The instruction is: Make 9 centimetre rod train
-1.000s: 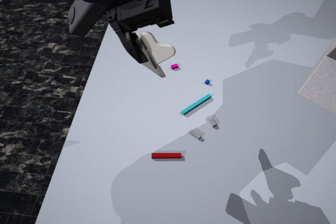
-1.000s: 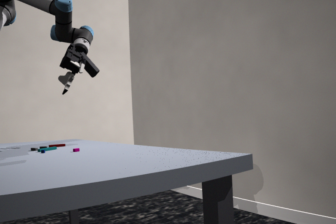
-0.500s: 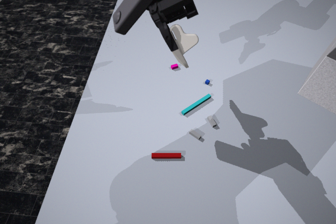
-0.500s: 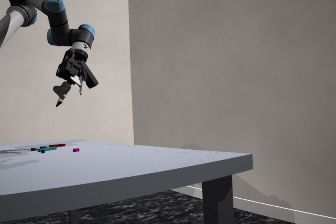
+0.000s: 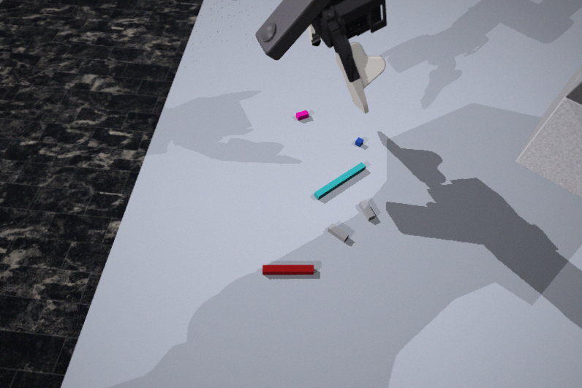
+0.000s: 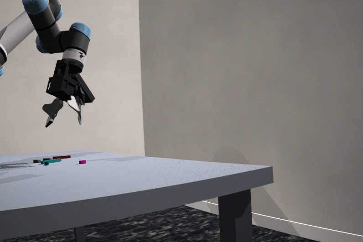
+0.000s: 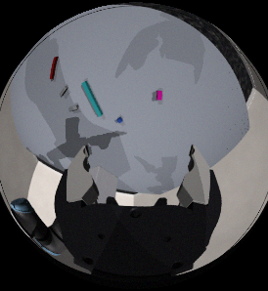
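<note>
My gripper [image 5: 363, 94] [image 6: 63, 123] [image 7: 139, 145] is open and empty, high above the grey table [image 5: 188, 233] [image 6: 146, 180]. Below it the rods lie flat and apart. A short magenta rod [image 5: 302, 115] [image 6: 82, 162] [image 7: 158, 95] lies at the back left. A tiny blue rod [image 5: 359, 141] [image 6: 46, 163] [image 7: 119, 119] lies near the far end of a long turquoise rod [image 5: 340, 180] [image 6: 51, 161] [image 7: 92, 99]. Two grey rods [image 5: 367, 210] [image 5: 338, 231] [image 7: 74, 107] [image 7: 65, 91] lie in front of it. A red rod [image 5: 287, 269] [image 6: 61, 157] [image 7: 53, 67] lies nearest the front.
A grey speckled block [image 5: 555, 148] stands at the table's right edge. Dark tiled floor [image 5: 70, 115] lies beyond the left table edge. Arm shadows fall across the table top.
</note>
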You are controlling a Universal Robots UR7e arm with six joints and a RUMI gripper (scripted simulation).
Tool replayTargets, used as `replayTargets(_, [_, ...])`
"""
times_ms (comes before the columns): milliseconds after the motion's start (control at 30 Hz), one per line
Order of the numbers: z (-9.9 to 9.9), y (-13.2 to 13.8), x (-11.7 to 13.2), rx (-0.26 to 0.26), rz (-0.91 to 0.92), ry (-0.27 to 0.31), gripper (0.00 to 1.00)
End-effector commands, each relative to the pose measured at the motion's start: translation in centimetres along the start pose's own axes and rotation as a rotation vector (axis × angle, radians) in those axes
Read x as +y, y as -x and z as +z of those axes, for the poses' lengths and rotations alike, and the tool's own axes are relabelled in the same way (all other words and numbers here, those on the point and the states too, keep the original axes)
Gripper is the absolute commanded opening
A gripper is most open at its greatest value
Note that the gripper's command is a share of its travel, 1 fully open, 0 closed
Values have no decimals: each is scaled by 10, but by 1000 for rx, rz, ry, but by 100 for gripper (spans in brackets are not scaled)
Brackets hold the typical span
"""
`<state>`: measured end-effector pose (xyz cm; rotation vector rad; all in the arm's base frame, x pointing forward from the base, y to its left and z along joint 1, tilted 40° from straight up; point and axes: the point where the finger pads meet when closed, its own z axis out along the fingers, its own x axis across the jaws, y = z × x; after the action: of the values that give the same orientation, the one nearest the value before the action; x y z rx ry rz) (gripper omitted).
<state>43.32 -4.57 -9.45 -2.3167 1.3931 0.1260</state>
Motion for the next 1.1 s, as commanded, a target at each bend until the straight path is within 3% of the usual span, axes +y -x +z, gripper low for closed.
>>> replayTargets(0, [18,-4,11,-10,-60,-69,100])
replayTargets(467, [46,8,33,6,-213,-231,100])
replayTargets(1067, [52,15,37,31,-275,-297,100])
